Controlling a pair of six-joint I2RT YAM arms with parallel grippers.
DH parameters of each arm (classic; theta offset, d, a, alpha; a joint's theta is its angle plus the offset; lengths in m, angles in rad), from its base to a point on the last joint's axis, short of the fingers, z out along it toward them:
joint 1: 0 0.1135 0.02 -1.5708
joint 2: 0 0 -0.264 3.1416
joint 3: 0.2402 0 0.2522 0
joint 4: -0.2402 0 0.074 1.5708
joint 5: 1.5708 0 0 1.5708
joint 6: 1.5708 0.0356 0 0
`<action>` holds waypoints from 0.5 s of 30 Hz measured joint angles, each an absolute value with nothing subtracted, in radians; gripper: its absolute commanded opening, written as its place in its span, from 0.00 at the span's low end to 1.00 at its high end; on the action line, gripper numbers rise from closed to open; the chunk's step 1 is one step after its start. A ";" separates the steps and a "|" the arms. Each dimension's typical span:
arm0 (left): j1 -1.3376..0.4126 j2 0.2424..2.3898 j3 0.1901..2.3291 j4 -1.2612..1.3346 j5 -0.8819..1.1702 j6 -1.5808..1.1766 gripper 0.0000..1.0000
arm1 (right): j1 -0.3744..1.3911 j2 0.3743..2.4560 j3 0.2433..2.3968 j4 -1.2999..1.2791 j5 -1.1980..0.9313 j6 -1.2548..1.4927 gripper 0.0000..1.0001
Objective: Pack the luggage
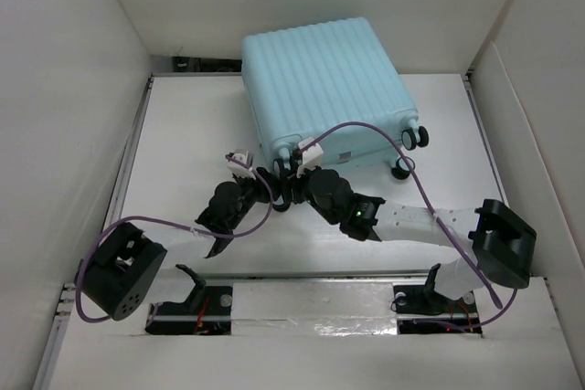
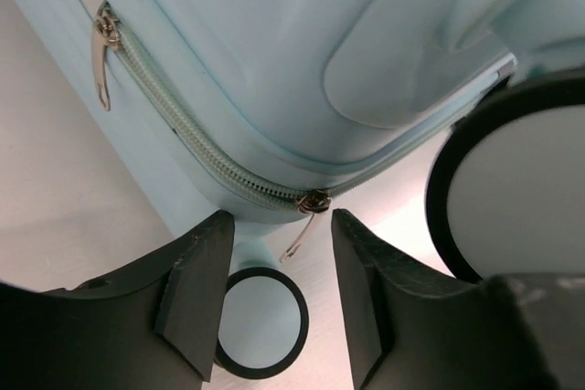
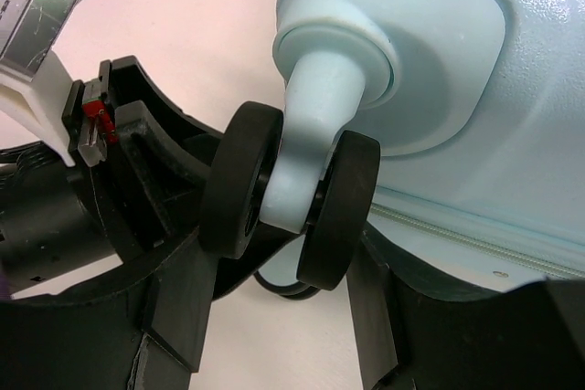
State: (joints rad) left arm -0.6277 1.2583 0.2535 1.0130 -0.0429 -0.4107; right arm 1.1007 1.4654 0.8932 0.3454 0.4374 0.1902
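Top external view showed the luggage (image 1: pixel 320 89) lying flat and closed on the desk (image 1: pixel 183 125), with both arms crowded at its near-left corner.

My main worry was the left gripper (image 2: pixel 281 226). Its fingers were spread, and the zipper pull (image 2: pixel 306 221) hung loose in the gap between them, touching neither. If I closed from there without easing in toward the shell, I judged the fingers could meet below the small tab, or only catch its tip, and it would slip out. A second pull (image 2: pixel 103 57) sat farther along the same zipper, so a tug the wrong way could drive the two sliders together instead of parting the seam. A pull against the zipper could also swing or slide the whole case away.

The right gripper (image 3: pixel 274 262) straddled a spinner wheel (image 3: pixel 242 180) at that same corner of the luggage, one finger on each side of the twin discs. I could not tell whether it was pressing on them or merely standing around them, and a loose hold there would not brace the case. With both grippers so close together beside the corner, their fingers or cables could also foul each other.
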 measured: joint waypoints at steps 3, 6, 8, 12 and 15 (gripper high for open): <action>-0.627 1.270 0.253 1.026 -0.056 -0.438 0.35 | 1.100 1.465 0.895 0.344 0.435 0.191 0.00; -0.631 1.273 0.253 1.029 -0.065 -0.476 0.33 | 1.100 1.465 0.895 0.345 0.434 0.195 0.00; -0.644 1.275 0.253 1.029 -0.085 -0.497 0.32 | 1.100 1.465 0.895 0.345 0.434 0.198 0.00; -0.678 1.283 0.253 1.037 -0.130 -0.511 0.34 | 1.101 1.465 0.895 0.344 0.434 0.200 0.00; -0.700 1.298 0.258 1.051 -0.131 -0.514 0.33 | 1.101 1.465 0.895 0.344 0.434 0.200 0.00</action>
